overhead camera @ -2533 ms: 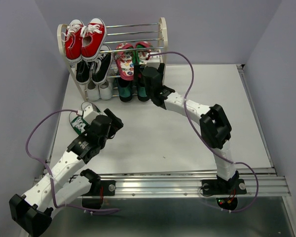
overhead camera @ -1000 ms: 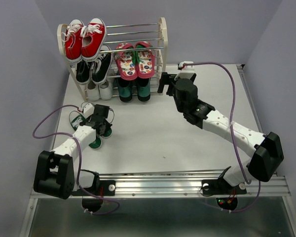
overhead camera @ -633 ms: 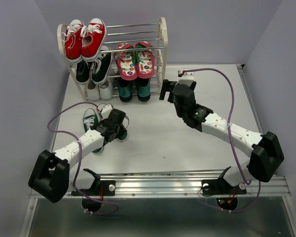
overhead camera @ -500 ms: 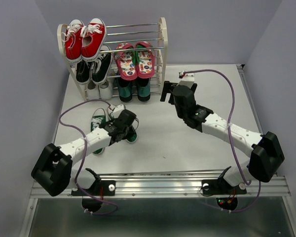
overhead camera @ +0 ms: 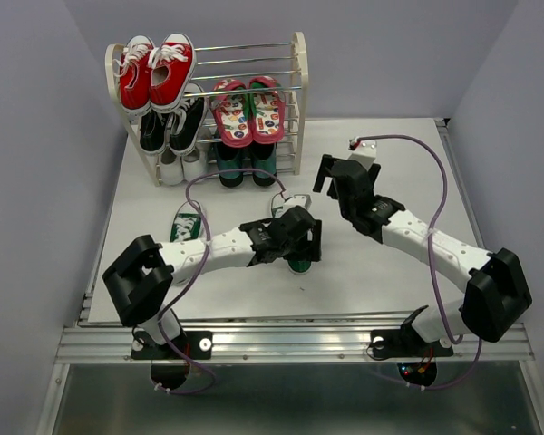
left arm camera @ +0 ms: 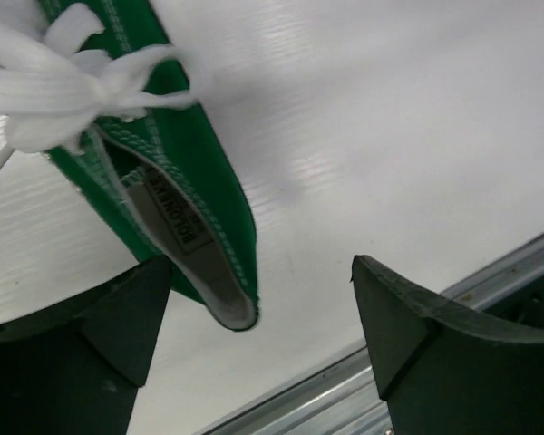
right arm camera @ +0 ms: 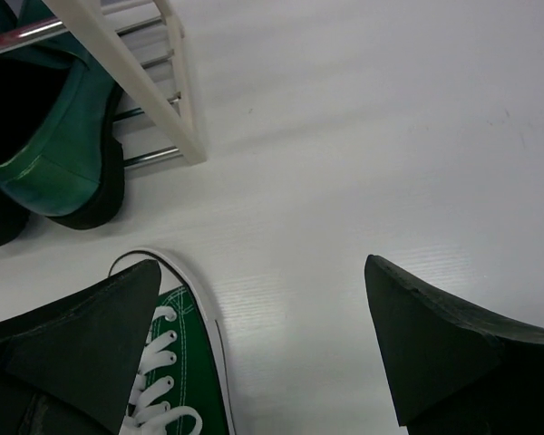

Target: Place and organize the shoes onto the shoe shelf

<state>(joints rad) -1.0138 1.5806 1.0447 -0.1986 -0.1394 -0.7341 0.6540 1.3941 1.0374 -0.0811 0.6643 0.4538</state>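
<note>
On your left gripper (left arm camera: 261, 272) the jaws stood spread, and the heel of a green canvas sneaker (left arm camera: 177, 208) lay between them on the table (left arm camera: 390, 136), close to one finger but pinched by neither. Your right gripper (right arm camera: 263, 353) hung with jaws wide and nothing in them, the same sneaker's white toe just beside one finger.

That shoe looked light, with a soft upper likely to fold under pressure and a stiffer rubber sole. I would take it across the heel collar, one finger inside the opening (the loose white laces could catch on a rod).

The second green sneaker (overhead camera: 183, 225) lay well apart, beside your left arm, which stretched across the middle of the table. On the shoe shelf (overhead camera: 298, 82) the flip-flops (overhead camera: 247, 111) sat above the dark green loafers (overhead camera: 245, 163), with red sneakers (overhead camera: 156, 71) and black sneakers (overhead camera: 172, 122) on the left. Only the top tier's right half showed bare rods, and a purple cable (overhead camera: 227, 174) looped in front of the rack
</note>
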